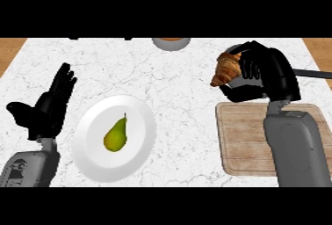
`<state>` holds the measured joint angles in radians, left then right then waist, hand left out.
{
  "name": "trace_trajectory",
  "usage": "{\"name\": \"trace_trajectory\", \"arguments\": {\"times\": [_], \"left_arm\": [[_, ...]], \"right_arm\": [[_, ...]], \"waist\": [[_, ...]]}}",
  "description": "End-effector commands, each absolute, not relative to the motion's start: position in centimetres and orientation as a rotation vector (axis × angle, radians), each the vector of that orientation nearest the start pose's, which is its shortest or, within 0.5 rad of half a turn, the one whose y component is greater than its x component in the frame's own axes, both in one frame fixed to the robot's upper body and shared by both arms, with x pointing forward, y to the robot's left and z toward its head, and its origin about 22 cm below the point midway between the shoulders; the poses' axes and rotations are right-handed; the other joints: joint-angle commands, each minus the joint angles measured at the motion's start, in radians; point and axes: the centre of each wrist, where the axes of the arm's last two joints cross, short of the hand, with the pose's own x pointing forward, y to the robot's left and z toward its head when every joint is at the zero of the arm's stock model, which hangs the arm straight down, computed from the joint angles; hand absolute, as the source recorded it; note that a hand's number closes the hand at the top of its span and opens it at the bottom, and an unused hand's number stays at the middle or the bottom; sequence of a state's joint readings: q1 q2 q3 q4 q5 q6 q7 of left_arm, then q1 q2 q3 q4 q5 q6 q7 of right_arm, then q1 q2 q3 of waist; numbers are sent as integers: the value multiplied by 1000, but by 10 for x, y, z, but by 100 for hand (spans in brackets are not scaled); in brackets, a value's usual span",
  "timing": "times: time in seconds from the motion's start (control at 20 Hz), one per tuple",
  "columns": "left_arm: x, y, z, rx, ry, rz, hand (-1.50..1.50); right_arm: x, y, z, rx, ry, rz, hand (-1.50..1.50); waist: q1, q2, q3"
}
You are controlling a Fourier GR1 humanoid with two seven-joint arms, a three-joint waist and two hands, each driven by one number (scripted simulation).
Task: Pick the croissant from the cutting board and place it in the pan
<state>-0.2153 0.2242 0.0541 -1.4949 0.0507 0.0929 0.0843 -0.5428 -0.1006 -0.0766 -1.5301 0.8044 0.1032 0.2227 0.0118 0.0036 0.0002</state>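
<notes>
Single head view, taken from above and looking steeply down onto the marble counter (182, 88). Both forearms enter from the lower edge, the left hand (45, 110) at the view's left and the right hand (266, 72) at its right. The counter's far edge runs along the top, with wooden floor (9, 50) visible beyond both far corners.

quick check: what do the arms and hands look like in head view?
Both forearms are grey, boxy casings; the right forearm is plain with a narrower collar at the wrist, the left forearm carries a small dark round marking on its side. Both hands are matte black with slim segmented fingers and a thumb: left hand, right hand. No cables or sleeves visible.
</notes>
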Motion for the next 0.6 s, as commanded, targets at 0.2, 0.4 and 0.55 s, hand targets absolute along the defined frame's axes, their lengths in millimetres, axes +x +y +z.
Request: {"name": "trace_trajectory", "arguments": {"times": [0.2,0.4,0.55], "left_arm": [[297,283,51,171,-1636,-70,0],[310,262,52,170,-1645,-73,0],[310,262,66,153,-1661,-98,0]], "right_arm": [[398,-280,109,-976,-1643,669,150],[420,-305,113,-1101,-1611,648,150],[421,-330,96,-1115,-1592,650,150]], "waist": [[18,10,0],[32,21,1],[52,26,3]]}}
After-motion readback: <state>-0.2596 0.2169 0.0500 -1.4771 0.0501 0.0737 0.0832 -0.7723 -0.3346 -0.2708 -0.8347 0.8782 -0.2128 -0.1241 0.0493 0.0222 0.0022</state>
